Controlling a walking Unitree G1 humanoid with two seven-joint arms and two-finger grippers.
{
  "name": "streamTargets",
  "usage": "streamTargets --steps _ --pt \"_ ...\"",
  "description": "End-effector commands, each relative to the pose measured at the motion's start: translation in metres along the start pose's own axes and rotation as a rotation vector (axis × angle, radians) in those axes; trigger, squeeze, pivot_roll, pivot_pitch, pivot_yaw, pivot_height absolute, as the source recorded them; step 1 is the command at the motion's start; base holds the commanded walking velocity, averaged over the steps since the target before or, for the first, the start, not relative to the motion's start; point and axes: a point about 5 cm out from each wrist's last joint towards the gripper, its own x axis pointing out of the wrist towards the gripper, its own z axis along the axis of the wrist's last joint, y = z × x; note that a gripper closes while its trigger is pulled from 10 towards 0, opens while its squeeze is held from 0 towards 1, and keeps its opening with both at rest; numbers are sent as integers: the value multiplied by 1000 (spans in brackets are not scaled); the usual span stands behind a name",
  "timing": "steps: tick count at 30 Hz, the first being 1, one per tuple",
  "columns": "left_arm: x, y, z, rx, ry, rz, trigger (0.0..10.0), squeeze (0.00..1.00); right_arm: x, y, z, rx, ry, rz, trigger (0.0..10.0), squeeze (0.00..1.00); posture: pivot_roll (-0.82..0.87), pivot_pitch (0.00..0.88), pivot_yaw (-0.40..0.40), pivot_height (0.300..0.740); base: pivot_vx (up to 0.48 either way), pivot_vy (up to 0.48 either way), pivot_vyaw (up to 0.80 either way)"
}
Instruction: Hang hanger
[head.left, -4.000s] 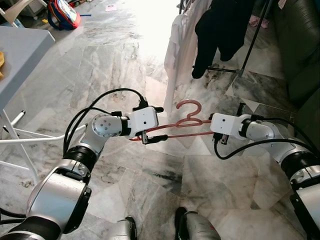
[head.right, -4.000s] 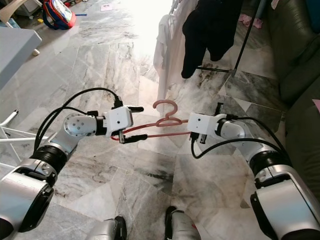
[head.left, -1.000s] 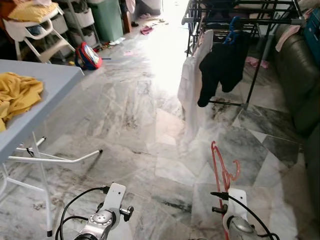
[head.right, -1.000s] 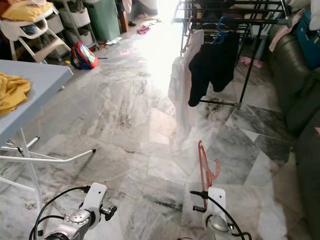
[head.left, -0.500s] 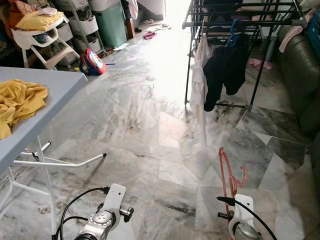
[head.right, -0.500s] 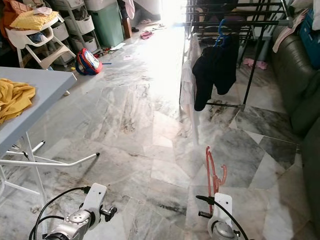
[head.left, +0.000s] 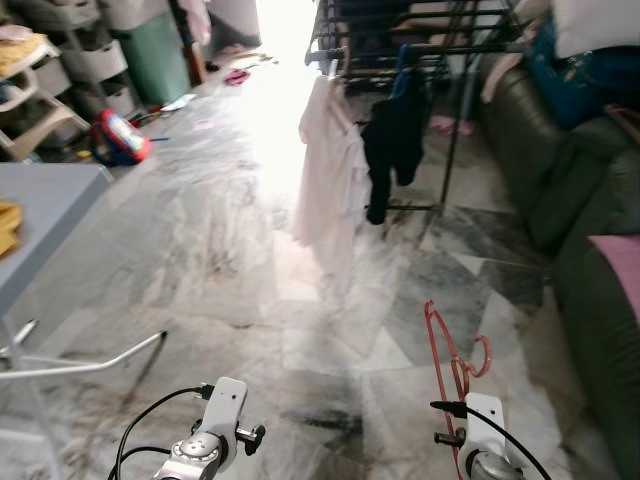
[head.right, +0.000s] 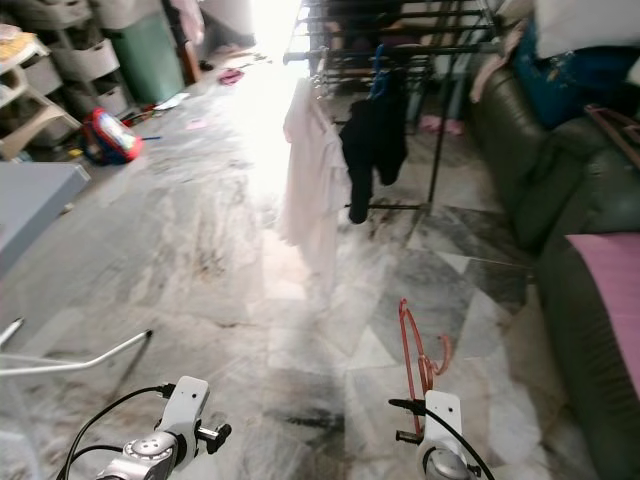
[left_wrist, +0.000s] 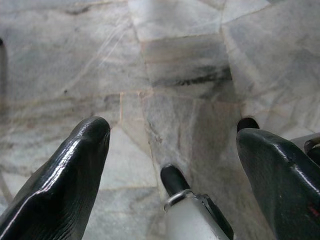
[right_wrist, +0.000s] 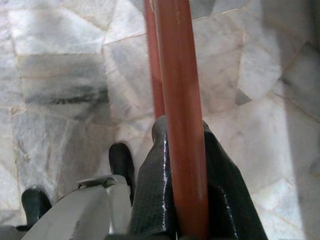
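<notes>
Left gripper (left_wrist: 170, 150) low over the marble floor (head.left: 200, 250), fingers spread apart, nothing between them. Right gripper (right_wrist: 182, 165) clamped on the hanger (head.left: 445, 355), which is held with its long axis pointing forward, hook (head.left: 480, 355) pointing right. Rack (head.left: 420, 40) well ahead.

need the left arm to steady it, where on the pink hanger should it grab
Take the pink hanger on its long straight bar, ahead of the right pincer, coming in from the robot's left. The bar runs forward and is bare there; the hook curls off to the right.
</notes>
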Motion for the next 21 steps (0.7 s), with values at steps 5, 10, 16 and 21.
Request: streamTargets --steps 5,10,16,21 --pt "0 1 0 10 7 6 10000 0 -1 2 -4 -29 15 15 10000 0 -140 51 35 740 280 0 -170" --pt "0 0 0 17 8 2 10000 0 -1 1 -5 -37 19 13 10000 0 -145 59 33 740 277 0 0" --pt "0 0 0 17 11 1 10000 0 -1 1 -7 -45 24 14 10000 0 -146 62 33 740 272 0 0" --pt "0 1 -3 -5 15 11 10000 0 -1 0 -8 -62 29 19 10000 0 -141 68 9 740 53 0 0"
